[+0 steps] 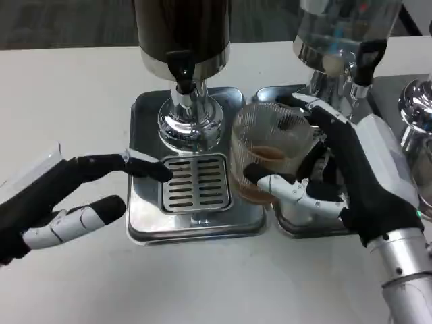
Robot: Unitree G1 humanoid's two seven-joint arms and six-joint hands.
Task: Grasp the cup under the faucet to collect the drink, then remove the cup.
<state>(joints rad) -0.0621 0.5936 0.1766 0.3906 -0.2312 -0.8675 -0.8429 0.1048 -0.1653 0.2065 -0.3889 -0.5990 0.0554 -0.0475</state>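
Holding a clear ribbed cup with a little brown drink in its bottom, the right hand is wrapping its fingers around the cup's lower front and far side, so it is clamped on the cup. The cup is sitting to the right of the dark drink dispenser, over the gap between the two metal drip trays, and whether it is lifted or touching a tray is not clear. The black faucet of that dispenser is hanging above the slotted grate of the left tray, with the cup off to its right rather than under it. The left hand is raised above the table at the left, fingers apart and gripping nothing, one dark fingertip reaching over the left edge of the grate. A second dispenser with a clear body is standing behind the right hand on its own tray, and part of a shiny metal fitting is showing at the far right. Everything is standing on a white table, and beyond its far edge a strip of grey carpet is showing
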